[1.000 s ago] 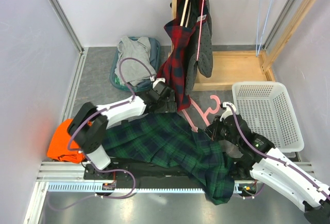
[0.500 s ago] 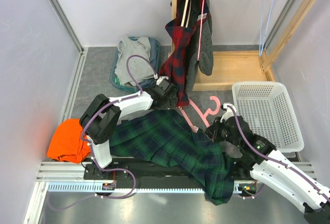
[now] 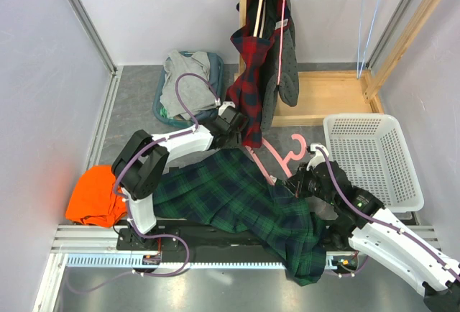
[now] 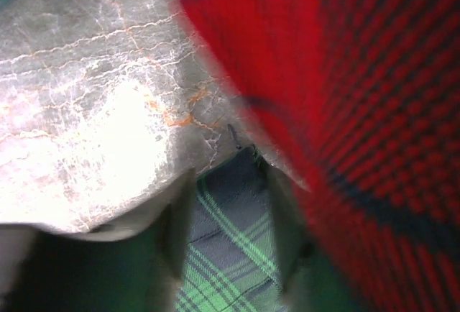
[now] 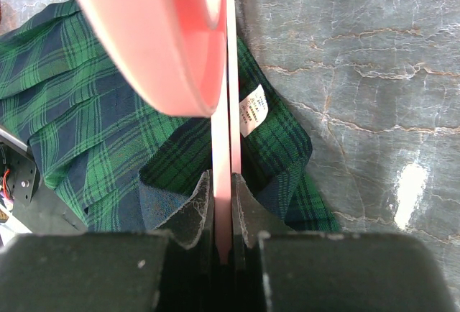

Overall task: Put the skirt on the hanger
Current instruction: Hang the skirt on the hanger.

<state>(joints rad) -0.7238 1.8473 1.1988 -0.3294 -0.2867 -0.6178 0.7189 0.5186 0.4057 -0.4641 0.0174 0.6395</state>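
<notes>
Clamping the hanger (image 5: 222, 154), right fingers (image 5: 192, 220); left fingers (image 4: 178, 218) apart; tub (image 3: 161, 113) holds grey clothes (image 3: 185, 82).

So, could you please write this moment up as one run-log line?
left tool: open, fingers either side of skirt edge | right tool: shut on pink hanger | skirt: not yet hung

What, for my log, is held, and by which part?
Right gripper: pink hanger, by its thin bar. Left gripper: open astride skirt edge, holding nothing.
</notes>
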